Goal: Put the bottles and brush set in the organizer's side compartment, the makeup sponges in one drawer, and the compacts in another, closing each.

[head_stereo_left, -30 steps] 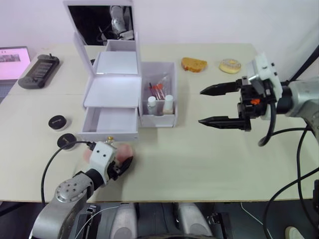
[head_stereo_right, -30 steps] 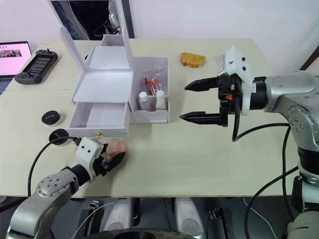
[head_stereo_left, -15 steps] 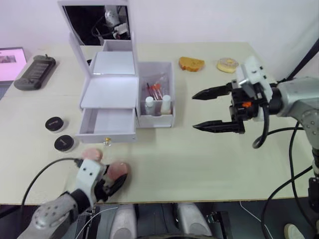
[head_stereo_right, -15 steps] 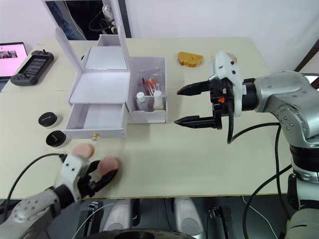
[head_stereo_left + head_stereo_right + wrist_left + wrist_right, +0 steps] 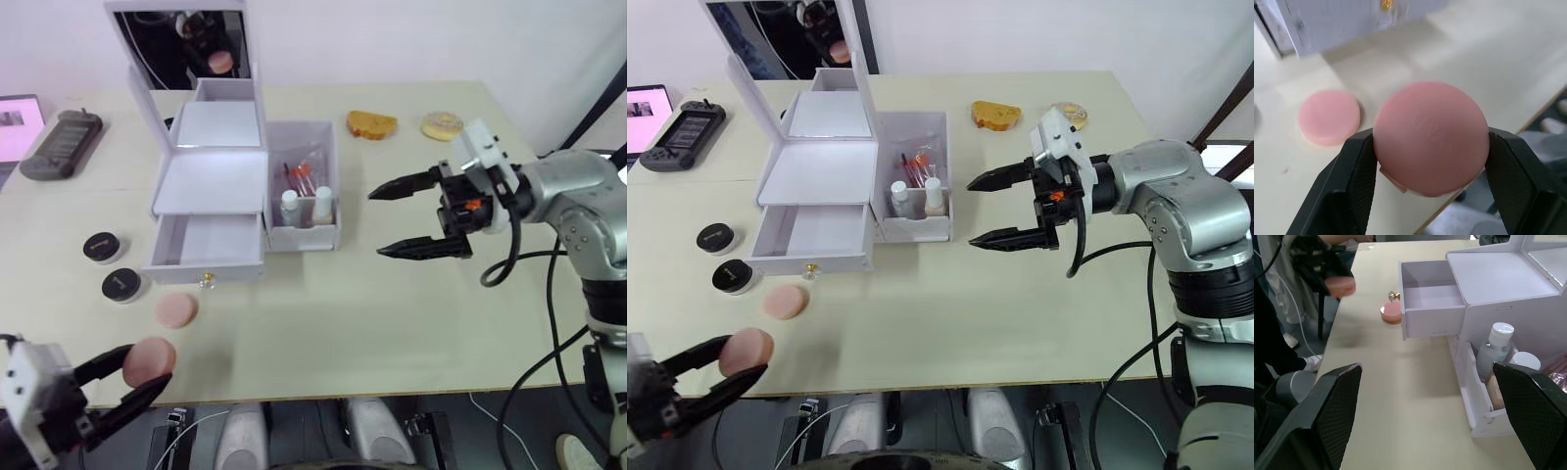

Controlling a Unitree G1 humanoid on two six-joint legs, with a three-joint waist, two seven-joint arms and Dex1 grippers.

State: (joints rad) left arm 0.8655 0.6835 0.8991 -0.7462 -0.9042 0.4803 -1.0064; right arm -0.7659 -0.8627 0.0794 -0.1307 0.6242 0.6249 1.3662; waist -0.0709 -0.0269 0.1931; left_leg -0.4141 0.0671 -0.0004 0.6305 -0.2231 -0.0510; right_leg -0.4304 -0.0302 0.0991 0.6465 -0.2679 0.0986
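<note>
Left gripper [image 5: 132, 384] clamped on round pink makeup sponge [image 5: 1431, 138] across its edges (soft, light, squashy) over desk's [image 5: 411, 323] front edge; right gripper [image 5: 394, 221] spread wide, empty.

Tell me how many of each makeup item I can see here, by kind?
Pink makeup sponges: 2, one held in the left gripper, one lying on the table.
Black compacts: 2, left of the drawer.
Bottles: 2, in the side compartment.
Brush set: 1, behind the bottles.
Total: 7.
</note>
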